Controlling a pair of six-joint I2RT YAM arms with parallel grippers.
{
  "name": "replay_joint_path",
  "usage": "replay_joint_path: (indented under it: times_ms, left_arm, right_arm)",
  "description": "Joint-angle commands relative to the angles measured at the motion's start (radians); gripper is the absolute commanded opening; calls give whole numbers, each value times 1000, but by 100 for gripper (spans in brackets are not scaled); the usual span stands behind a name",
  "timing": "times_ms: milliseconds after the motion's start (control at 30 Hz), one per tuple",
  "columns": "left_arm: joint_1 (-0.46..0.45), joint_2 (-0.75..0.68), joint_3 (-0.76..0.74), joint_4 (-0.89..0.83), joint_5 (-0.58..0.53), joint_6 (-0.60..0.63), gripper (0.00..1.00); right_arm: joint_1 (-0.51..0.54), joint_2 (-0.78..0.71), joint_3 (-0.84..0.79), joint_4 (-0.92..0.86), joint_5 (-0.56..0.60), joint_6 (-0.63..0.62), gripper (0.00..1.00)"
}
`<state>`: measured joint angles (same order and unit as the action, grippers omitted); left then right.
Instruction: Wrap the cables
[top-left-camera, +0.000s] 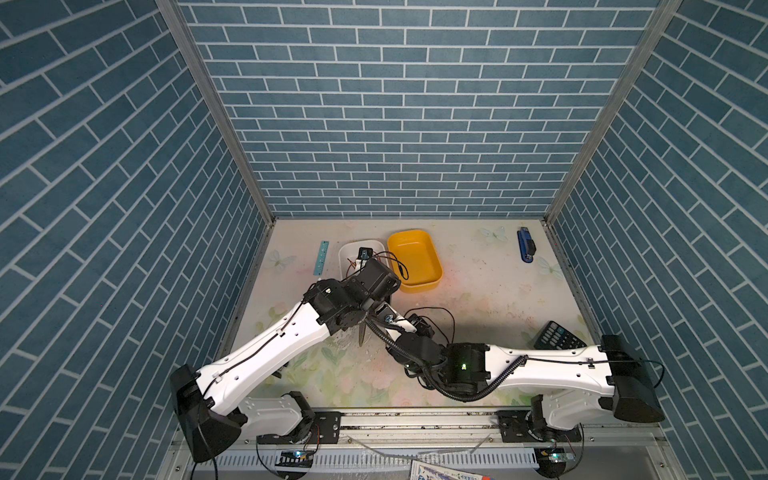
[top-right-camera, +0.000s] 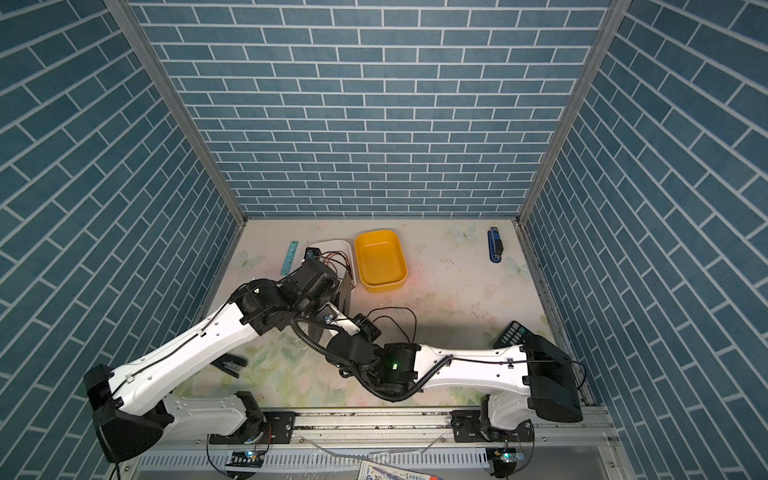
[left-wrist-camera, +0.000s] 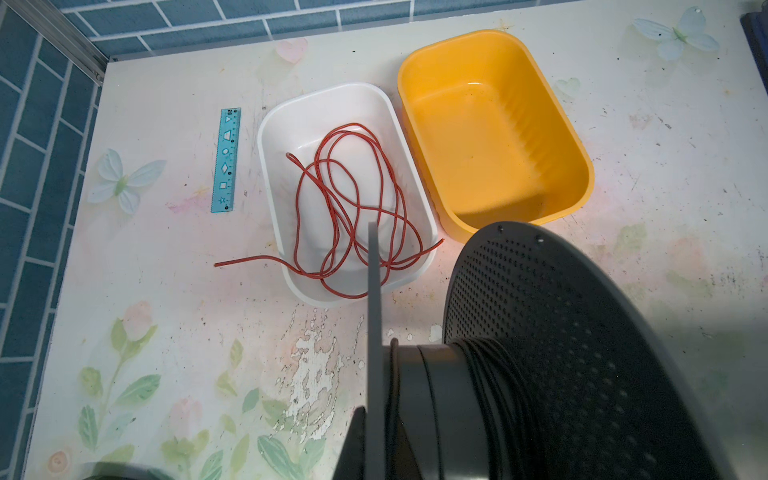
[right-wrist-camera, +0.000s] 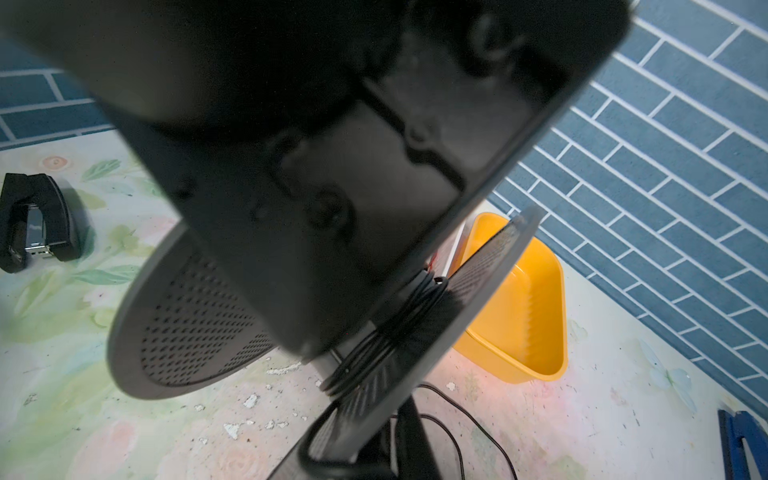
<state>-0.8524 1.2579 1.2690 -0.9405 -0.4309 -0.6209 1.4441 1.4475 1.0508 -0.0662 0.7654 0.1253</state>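
Observation:
A black spool with perforated flanges (left-wrist-camera: 573, 353) hangs well above the table, and black cable (left-wrist-camera: 494, 374) is wound on its hub. My left gripper (left-wrist-camera: 376, 415) is shut on the spool's thin flange edge. In the right wrist view the wound turns (right-wrist-camera: 395, 328) show between the flanges (right-wrist-camera: 187, 324). Loose loops of the thin black cable (right-wrist-camera: 469, 415) lie on the table beside it, also seen in both top views (top-left-camera: 452, 320) (top-right-camera: 414, 320). My right gripper (top-left-camera: 415, 322) (top-right-camera: 365, 324) sits right by the spool, shut, with the loose cable running out from its fingers (right-wrist-camera: 409, 440).
A white bin (left-wrist-camera: 266, 137) holds a tangled reddish wire (left-wrist-camera: 345, 199), and a yellow bin (left-wrist-camera: 577, 158) stands against it. A blue ruler (left-wrist-camera: 226, 160) lies left of them. A blue stapler (top-left-camera: 525, 245), a calculator (top-left-camera: 557, 336) and a black stapler (right-wrist-camera: 37, 220) lie around.

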Motion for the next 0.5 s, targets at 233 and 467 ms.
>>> replay_joint_path:
  times_ms: [233, 467]
  left_arm:
    - [-22, -54, -41, -63, 71, 52, 0]
    - [-22, -53, -25, -58, 84, 53, 0]
  right_arm:
    - [-113, -47, 9, 40, -75, 13, 11]
    - [-117, -38, 10, 92, -136, -25, 12]
